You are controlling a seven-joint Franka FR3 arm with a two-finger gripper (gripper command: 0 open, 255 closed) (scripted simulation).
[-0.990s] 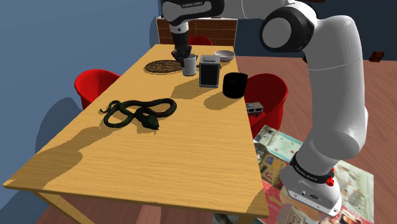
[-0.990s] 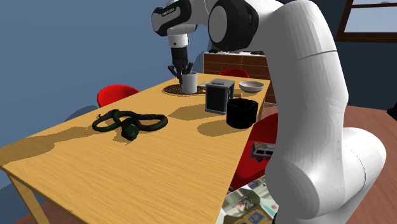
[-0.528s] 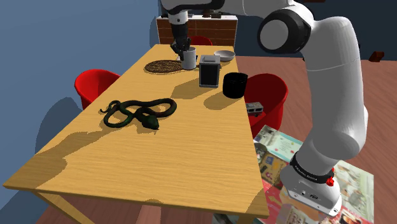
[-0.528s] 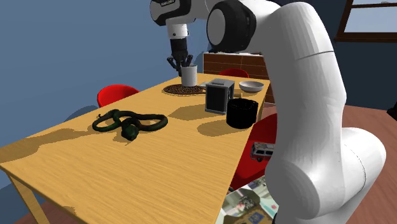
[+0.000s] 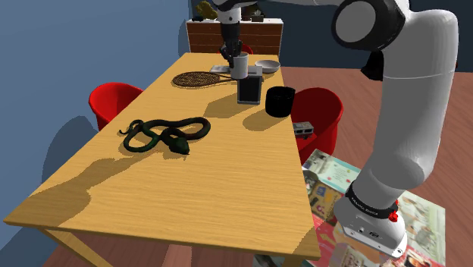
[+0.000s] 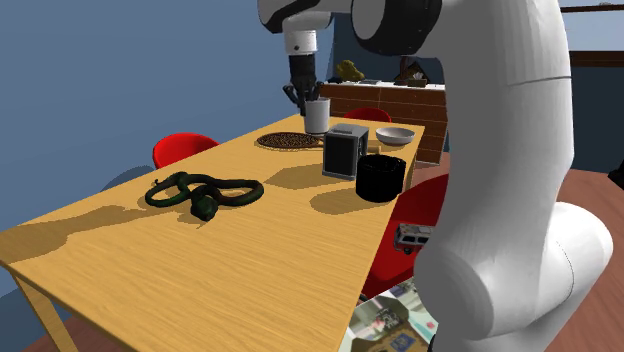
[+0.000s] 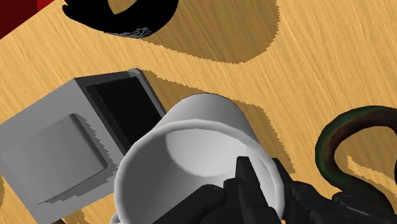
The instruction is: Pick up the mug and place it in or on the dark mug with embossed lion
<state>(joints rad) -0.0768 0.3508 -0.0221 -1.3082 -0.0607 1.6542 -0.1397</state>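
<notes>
A pale grey mug (image 5: 240,66) hangs in the air above the far end of the wooden table (image 5: 189,190). My black gripper (image 5: 231,53) is shut on its rim, one finger inside and one outside. In the second exterior view the mug (image 6: 317,116) hangs under the gripper (image 6: 301,95), above and just behind a grey box (image 6: 346,150). The dark mug (image 5: 280,102) stands upright on the table, to the shoulder view's right of the box (image 5: 250,89). Looking along the gripper (image 7: 261,181), I see the held mug (image 7: 197,149) over the box (image 7: 57,153), with the dark mug's rim (image 7: 127,19) beyond.
A dark green snake figure (image 5: 163,134) lies coiled mid-table. A woven racket (image 5: 198,78) and a pale bowl (image 5: 267,65) sit at the far end. Red chairs (image 5: 114,102) (image 5: 322,114) flank the table. A toy car (image 5: 304,128) and papers (image 5: 333,190) lie beside it.
The gripper has lifted the pale mug off the table near the woven racket and carried it up and to the shoulder view's right, over the grey box.
</notes>
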